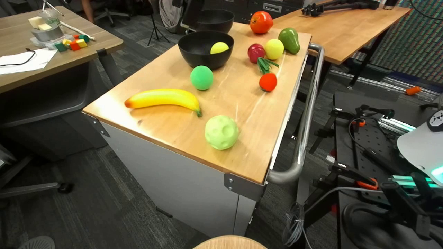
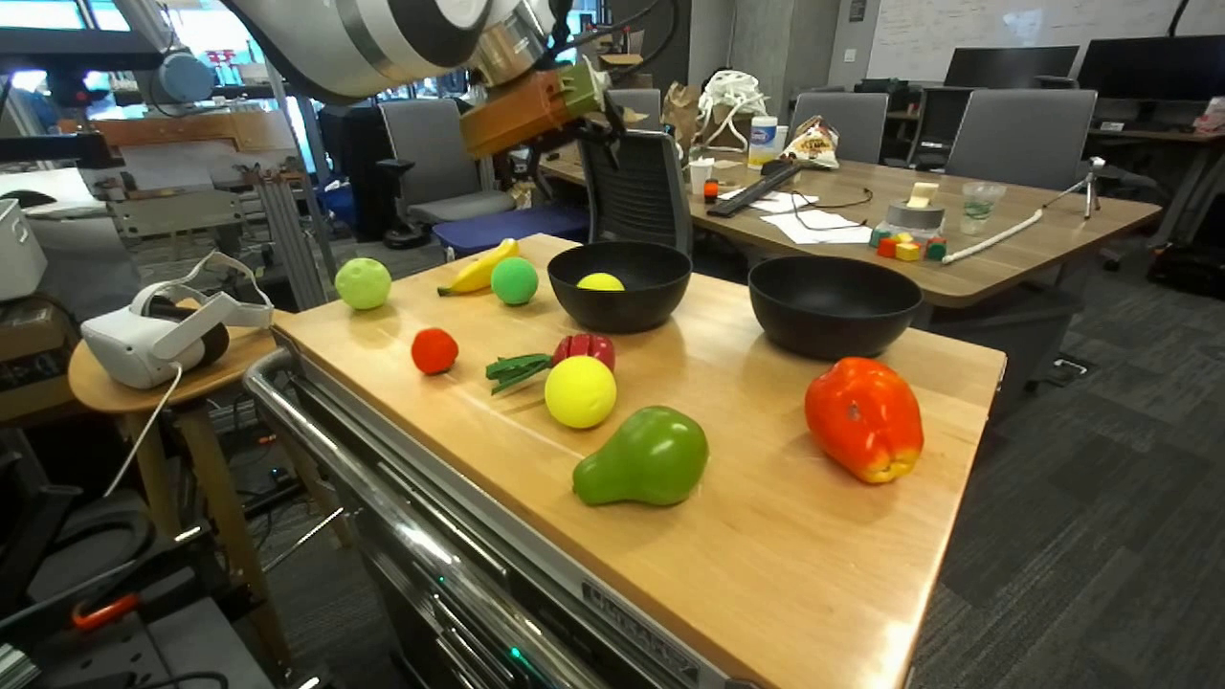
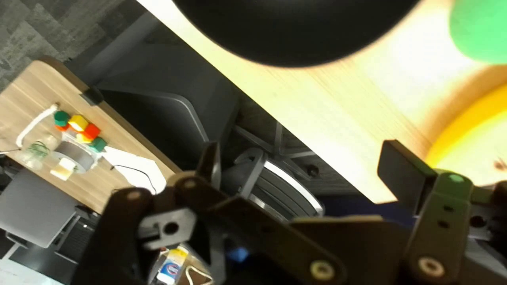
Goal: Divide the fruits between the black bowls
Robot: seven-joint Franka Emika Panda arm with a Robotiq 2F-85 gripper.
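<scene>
In both exterior views, a yellow ball (image 2: 601, 281) lay inside a black bowl (image 2: 620, 314), while a second black bowl (image 2: 835, 323) stood near it on the surface (image 2: 766, 536). Near the loaded bowl rested a green ball (image 1: 202, 77) and a banana (image 1: 162, 98), with a dimpled pale green ball (image 1: 222, 132) toward one end. Elsewhere lay a red-orange piece (image 1: 268, 82), a dark red piece (image 2: 586, 348) with green leaves (image 2: 519, 369) beside another yellow ball (image 2: 580, 392), a green pear (image 2: 646, 457) and a large orange-red fruit (image 2: 864, 418). The robot arm (image 2: 402, 43) hung high above, its jaws released, standing wide apart in the wrist view. Beyond, colored blocks (image 1: 73, 43) sat on a neighboring surface (image 1: 102, 40); a white headset (image 2: 134, 344) occupied a stool (image 2: 215, 375).
</scene>
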